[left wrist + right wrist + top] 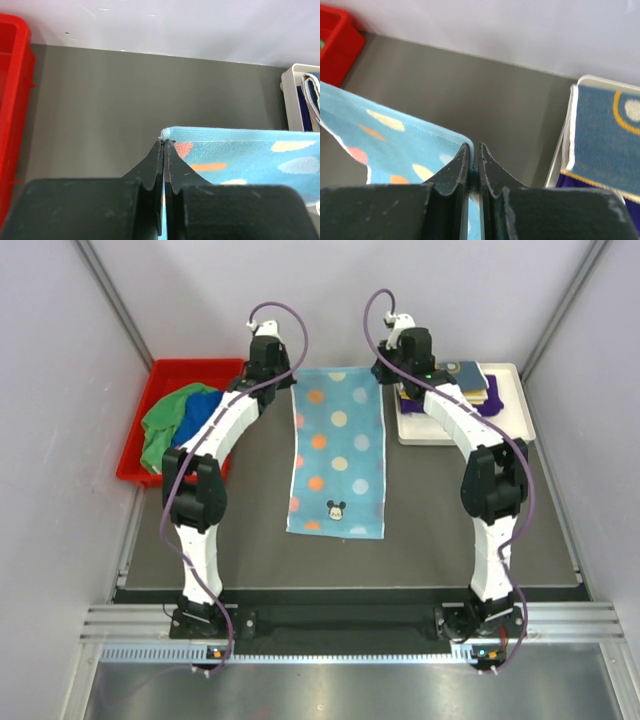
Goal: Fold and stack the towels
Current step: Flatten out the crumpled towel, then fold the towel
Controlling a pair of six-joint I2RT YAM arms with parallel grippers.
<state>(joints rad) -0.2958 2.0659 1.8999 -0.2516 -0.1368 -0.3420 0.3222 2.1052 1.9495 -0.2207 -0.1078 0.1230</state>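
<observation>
So, L gripper (163, 145) & R gripper (474, 149) pinch dotted terry towel (338, 445) corners.

Left claw (164, 144), right claw (474, 147) both pinched shut, extended far forward.

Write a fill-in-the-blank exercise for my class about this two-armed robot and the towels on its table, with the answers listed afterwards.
1. The left gripper is shut on the far ____ corner of the light blue terry towel with coloured dots.
2. The red plastic bin holds a crumpled green towel and a ____ one.
3. The right gripper, shut on the same towel's other far corner, is beside a ____ tray of folded towels.

Missing words: left; blue; white.
</observation>
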